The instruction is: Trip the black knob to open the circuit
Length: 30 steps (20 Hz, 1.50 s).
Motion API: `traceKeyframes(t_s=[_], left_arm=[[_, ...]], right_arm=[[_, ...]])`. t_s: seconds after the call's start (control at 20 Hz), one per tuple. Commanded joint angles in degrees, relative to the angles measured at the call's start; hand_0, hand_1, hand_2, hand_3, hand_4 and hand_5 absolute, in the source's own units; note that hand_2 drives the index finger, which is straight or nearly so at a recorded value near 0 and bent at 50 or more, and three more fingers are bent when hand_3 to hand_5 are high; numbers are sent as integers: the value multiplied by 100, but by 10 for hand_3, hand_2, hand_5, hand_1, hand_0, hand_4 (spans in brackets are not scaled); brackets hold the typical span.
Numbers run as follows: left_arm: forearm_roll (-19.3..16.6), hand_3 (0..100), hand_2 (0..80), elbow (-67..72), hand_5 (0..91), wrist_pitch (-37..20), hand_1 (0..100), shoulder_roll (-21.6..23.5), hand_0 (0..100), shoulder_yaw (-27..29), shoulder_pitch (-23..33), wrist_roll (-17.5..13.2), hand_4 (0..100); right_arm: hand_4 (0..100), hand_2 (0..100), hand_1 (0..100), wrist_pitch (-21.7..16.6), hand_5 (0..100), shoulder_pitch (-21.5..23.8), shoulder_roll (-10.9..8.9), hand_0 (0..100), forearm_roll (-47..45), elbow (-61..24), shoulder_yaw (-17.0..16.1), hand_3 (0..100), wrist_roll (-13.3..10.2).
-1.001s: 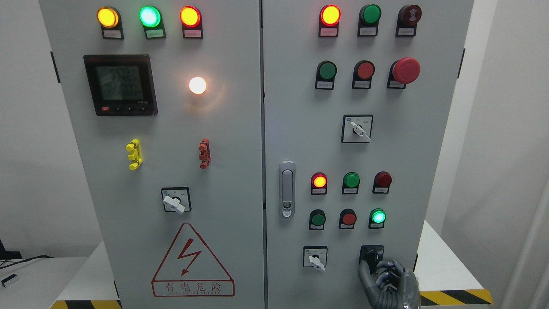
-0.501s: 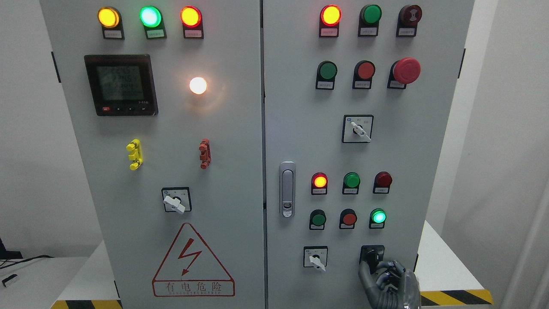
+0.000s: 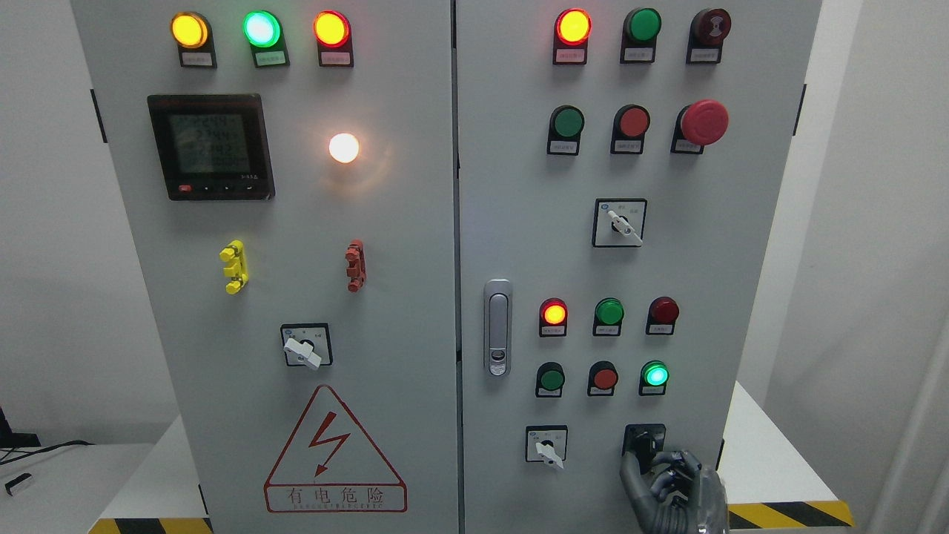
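Head view shows the right hand (image 3: 671, 486) coming up from the bottom edge at the lower right of the grey cabinet (image 3: 415, 259), its dark fingers (image 3: 636, 475) curled up against the black knob (image 3: 643, 440). That knob sits in a black square at the bottom right of the right-hand door, just right of a small white switch (image 3: 547, 447) and below a lit green lamp (image 3: 654, 374). Compared with a second ago almost nothing has shifted: the hand is in the same spot and the knob looks the same, with the same lamps lit. The fingers seem to pinch the knob's lower edge, though the grip is partly hidden, so I would not swear to it. By my reckoning the turn has not happened yet; the hand is set and the twist is what remains. The left arm is nowhere in sight.
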Motion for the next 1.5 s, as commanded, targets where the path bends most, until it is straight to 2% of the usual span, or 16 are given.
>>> traceKeyframes(t_s=[0.0,1.45], left_arm=[[-176,0,0,6,0,3,389,4,120,0,0,-2,0],[-176,0,0,6,0,3,389,4,120,0,0,-2,0]], right_arm=[[890,552,722,-22,987,3,-1,303,64,25,-6,881,1],[883,541,740,-57,985,3,-1,283,222,25,-41,868,1]])
